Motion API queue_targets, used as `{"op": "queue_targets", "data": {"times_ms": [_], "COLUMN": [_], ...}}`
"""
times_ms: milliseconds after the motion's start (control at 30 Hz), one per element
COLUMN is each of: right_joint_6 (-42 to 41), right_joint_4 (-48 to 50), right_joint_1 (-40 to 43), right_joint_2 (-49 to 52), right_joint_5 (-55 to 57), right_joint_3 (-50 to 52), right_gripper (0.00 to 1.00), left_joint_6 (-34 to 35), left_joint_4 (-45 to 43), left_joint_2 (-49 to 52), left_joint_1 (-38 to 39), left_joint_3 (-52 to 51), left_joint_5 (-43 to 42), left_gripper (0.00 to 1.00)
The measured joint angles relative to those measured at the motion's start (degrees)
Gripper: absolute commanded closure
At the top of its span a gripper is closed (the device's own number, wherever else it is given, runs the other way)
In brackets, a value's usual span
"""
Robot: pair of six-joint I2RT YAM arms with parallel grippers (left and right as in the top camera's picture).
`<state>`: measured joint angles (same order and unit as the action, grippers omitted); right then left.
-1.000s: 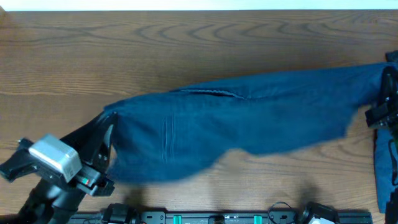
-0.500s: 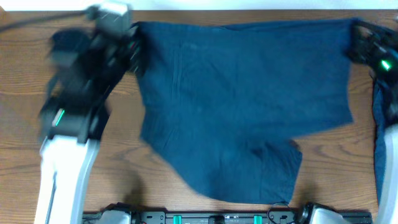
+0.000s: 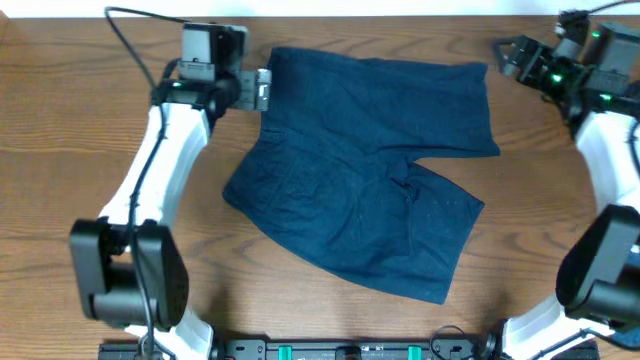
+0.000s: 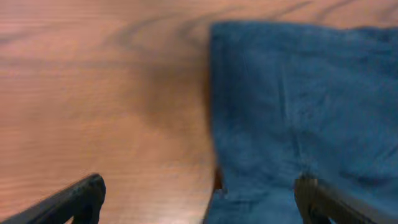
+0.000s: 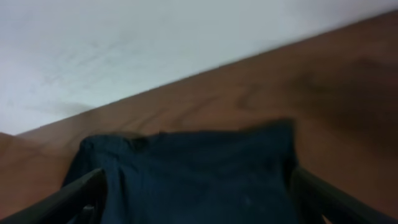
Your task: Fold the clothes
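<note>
The clothes point(image 3: 370, 170) are dark navy shorts lying spread on the wooden table, waistband toward the left and two legs pointing to the near right. My left gripper point(image 3: 262, 88) stands open at the waistband's far-left corner. In the left wrist view the left gripper point(image 4: 199, 202) straddles the edge of the clothes point(image 4: 298, 106), which lie flat below it. My right gripper point(image 3: 503, 58) stands open just off the far-right corner. In the right wrist view the clothes point(image 5: 199, 168) lie under the wide-apart fingers of the right gripper point(image 5: 196, 199).
The wooden table point(image 3: 80, 140) ends at a white strip point(image 3: 320, 8) along the far edge. A black rail point(image 3: 350, 350) with green lights runs along the near edge. The white left arm point(image 3: 150, 190) slants across the table's left part, and the right arm point(image 3: 610, 150) runs down the right edge.
Both grippers carried the stretched shorts from the near side toward the far edge, then opened and let go. The shorts now lie flat on the table.
</note>
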<state>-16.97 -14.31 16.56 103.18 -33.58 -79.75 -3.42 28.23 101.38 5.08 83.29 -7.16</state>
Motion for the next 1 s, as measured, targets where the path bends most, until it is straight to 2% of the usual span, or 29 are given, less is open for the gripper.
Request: {"op": "queue_targets", "data": {"times_ms": [267,367,433,567,600,667,800,867,900,933,1000], "right_joint_6": [4.28,5.68,6.38,6.95,6.93,6.56,6.69,6.56,6.56,6.56,6.69], "right_joint_4": [-33.86,-40.79,-41.31,-38.49,-37.44,-36.24,-35.87,-36.22,-36.24,-36.17,-35.26], "right_joint_1": [4.52,3.04,1.46,-2.49,-3.39,-4.57,-4.87,-4.85,-4.85,-4.85,-4.85], "right_joint_2": [-3.72,-3.67,-3.67,-3.23,-3.1,-2.93,-2.8,-2.78,-2.78,-2.78,-2.78], "right_joint_5": [0.33,4.9,7.15,11.28,12.5,14.38,16.74,17.42,17.64,17.7,17.57], "right_joint_3": [-0.13,1.09,2.89,8.59,10.29,13.18,17.49,19.02,19.74,20.39,21.64], "right_gripper": [0.33,0.38,0.41,0.41,0.39,0.29,0.37,0.38,0.38,0.4,0.5], "left_joint_6": [2.64,3.3,3.52,3.63,3.63,3.63,3.63,3.63,3.65,3.82,4.26], "left_joint_4": [19.93,28.33,31.63,34.16,34.12,34.1,31.87,29.0,26.93,25.09,21.81], "left_joint_2": [-10.56,-10.99,-10.19,-8.17,-7.56,-6.36,-1.97,0.46,1.62,2.78,4.59], "left_joint_1": [-3.52,-3.43,-3.41,-3.41,-3.41,-3.41,-3.41,-3.41,-3.41,-3.41,-3.41], "left_joint_3": [0.35,0.42,-0.07,-2.8,-4.13,-6.43,-11.19,-12.87,-13.66,-14.05,-14.34], "left_joint_5": [-1.86,-3.76,-4.61,-5.01,-5.09,-5.18,-4.63,-4.44,-4.26,-4.22,-4.04], "left_gripper": [0.02,0.02,0.02,0.02,0.02,0.02,0.02,0.01,0.05,0.15,0.41]}}
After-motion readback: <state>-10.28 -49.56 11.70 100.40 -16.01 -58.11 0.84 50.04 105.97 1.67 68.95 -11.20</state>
